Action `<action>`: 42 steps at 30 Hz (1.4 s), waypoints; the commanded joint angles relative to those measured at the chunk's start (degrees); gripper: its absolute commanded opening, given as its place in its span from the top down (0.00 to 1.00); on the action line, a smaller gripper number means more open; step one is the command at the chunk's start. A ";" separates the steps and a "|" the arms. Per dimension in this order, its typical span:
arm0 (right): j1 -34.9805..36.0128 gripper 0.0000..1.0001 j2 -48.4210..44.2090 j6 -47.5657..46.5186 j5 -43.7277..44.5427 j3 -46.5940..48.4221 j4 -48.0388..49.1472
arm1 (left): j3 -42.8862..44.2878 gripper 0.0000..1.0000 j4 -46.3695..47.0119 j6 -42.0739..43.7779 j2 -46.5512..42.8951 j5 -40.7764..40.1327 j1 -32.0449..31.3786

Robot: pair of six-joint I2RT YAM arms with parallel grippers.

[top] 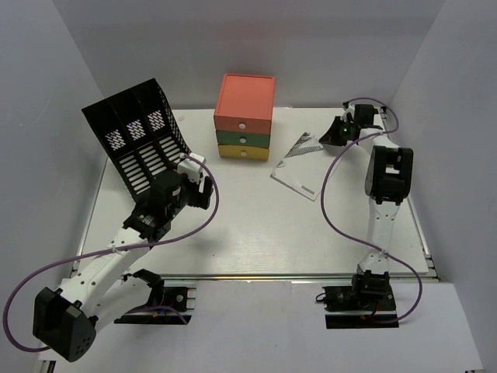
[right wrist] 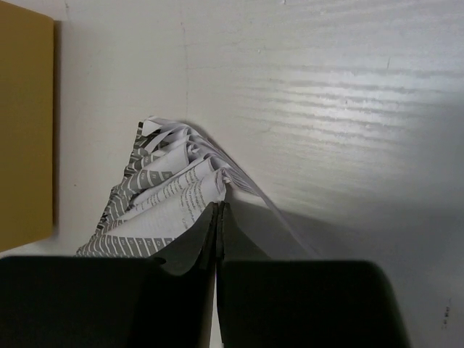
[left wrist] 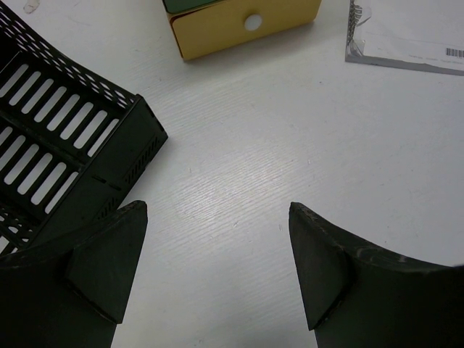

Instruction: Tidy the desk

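Your left pincer [left wrist: 217, 210] is hanging wide open, with nothing between its fingers. Its arm is stretching forward well above the desk, and the pincer is pointing mostly forward across it. The black tray [left wrist: 58, 130] is sitting just to this pincer's left. The drawer box [left wrist: 239, 25] is standing ahead of it.

Your right pincer [right wrist: 219, 210] is squeezing tight on the curled pages of the paper booklet [right wrist: 167, 203]. Its arm is standing tall and reaching far ahead, with the wrist tipping down. The drawer box is to this pincer's left, and the desk is lying below it.
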 commanded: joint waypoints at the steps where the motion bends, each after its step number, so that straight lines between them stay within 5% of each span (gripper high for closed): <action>1: -1.69 1.00 -3.63 1.66 -4.31 -3.30 -0.45 | -0.75 0.12 1.32 0.48 -0.57 1.89 -0.16; 12: -3.81 1.00 -17.77 -3.68 -12.66 -18.85 -3.08 | -1.28 0.12 2.98 0.66 0.05 9.80 -0.16; 20: -3.63 1.00 -26.91 -15.54 -17.85 -28.43 -15.80 | -0.67 0.16 5.45 -1.27 6.89 24.20 -0.69; 26: -2.06 1.00 -31.74 -22.93 -17.41 -33.10 -20.83 | 0.38 0.17 6.77 -3.65 13.13 27.64 -1.83; 42: 1.73 1.00 -29.91 -20.48 -16.35 -33.28 -18.55 | 4.78 0.15 9.58 -12.08 26.41 31.07 -11.06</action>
